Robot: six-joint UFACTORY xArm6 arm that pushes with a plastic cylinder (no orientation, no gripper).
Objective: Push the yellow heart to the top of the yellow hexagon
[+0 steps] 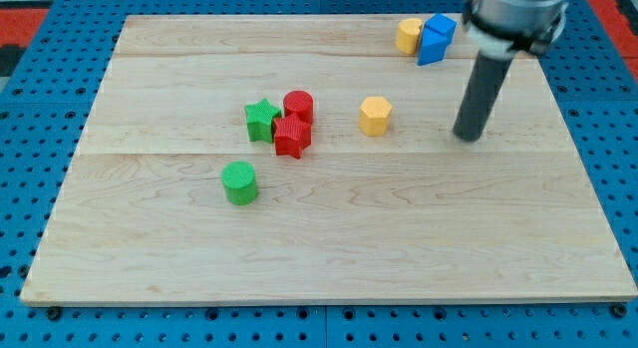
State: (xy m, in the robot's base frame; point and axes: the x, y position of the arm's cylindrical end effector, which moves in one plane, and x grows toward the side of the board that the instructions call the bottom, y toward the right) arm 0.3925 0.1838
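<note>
The yellow heart (409, 35) sits near the board's top edge toward the right corner, touching a blue block (436, 38). My tip (467, 138) is bare, holding nothing, below and right of it. The yellow hexagon (375, 116) lies mid-board, left of the tip. The heart's shape is hard to make out.

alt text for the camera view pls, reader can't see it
My tip rests on a wooden board, right of the yellow hexagon. The yellow heart touches a blue block at the top. Left of centre: green star, red cylinder, red star, green cylinder.
</note>
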